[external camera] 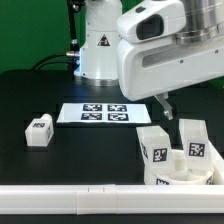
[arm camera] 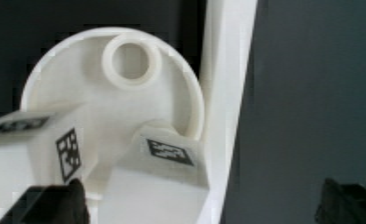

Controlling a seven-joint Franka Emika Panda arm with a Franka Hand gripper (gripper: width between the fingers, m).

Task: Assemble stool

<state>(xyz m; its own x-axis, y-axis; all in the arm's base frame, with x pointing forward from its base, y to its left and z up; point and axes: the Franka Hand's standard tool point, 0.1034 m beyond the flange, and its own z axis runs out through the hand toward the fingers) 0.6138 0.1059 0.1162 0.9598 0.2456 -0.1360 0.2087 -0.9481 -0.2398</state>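
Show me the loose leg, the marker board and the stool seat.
loose leg (external camera: 38, 131): exterior view, middle of the block.
marker board (external camera: 99, 114): exterior view, centre of the sheet.
stool seat (arm camera: 91, 108): wrist view, bare disc face below the round socket.

The marker board (external camera: 104, 114), a thin flat white sheet printed with four black tags, lies flat on the black desk (external camera: 40, 95), and well apart from it, along the desk's near edge in the exterior view, a long white border rail (external camera: 70, 201) runs parallel to the board's long side.
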